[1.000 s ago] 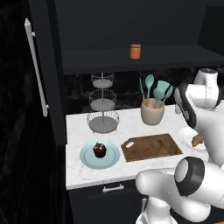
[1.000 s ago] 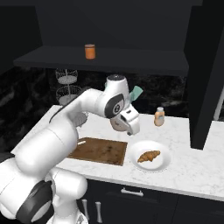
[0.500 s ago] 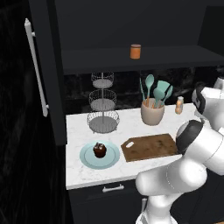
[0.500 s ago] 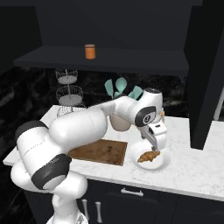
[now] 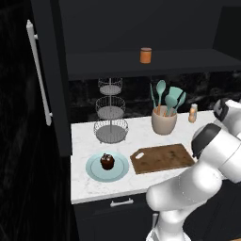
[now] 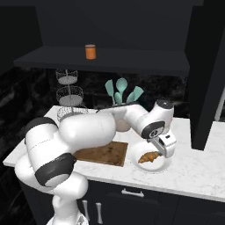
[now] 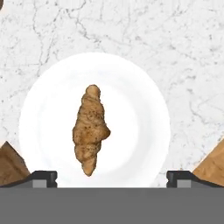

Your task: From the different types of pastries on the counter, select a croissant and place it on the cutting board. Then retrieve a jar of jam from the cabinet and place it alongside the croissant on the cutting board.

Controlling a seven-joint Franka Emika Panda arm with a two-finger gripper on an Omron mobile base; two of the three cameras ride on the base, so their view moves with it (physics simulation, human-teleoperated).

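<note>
A brown croissant (image 7: 90, 131) lies on a white plate (image 7: 140, 118), directly below my gripper (image 7: 111, 179). The dark fingertips (image 7: 43, 178) stand wide apart with nothing between them, so the gripper is open. From the right base view, the gripper (image 6: 163, 151) hovers just above the croissant (image 6: 149, 157) on its plate (image 6: 135, 166), right of the wooden cutting board (image 6: 103, 154). The board (image 5: 162, 157) is bare. An orange jam jar (image 5: 146, 55) stands on the open cabinet shelf above the counter; the same jar (image 6: 90, 51) shows from the other side.
A chocolate cupcake (image 5: 107, 161) sits on a blue plate (image 5: 94, 170) left of the board. A three-tier wire stand (image 5: 110, 113), a crock of teal utensils (image 5: 164, 123) and a small shaker (image 5: 193, 113) line the back. The cabinet door (image 5: 40, 80) stands open at the left.
The arm has swung right, from over the back of the counter to above the croissant plate, and the gripper has come down closer to the croissant.
</note>
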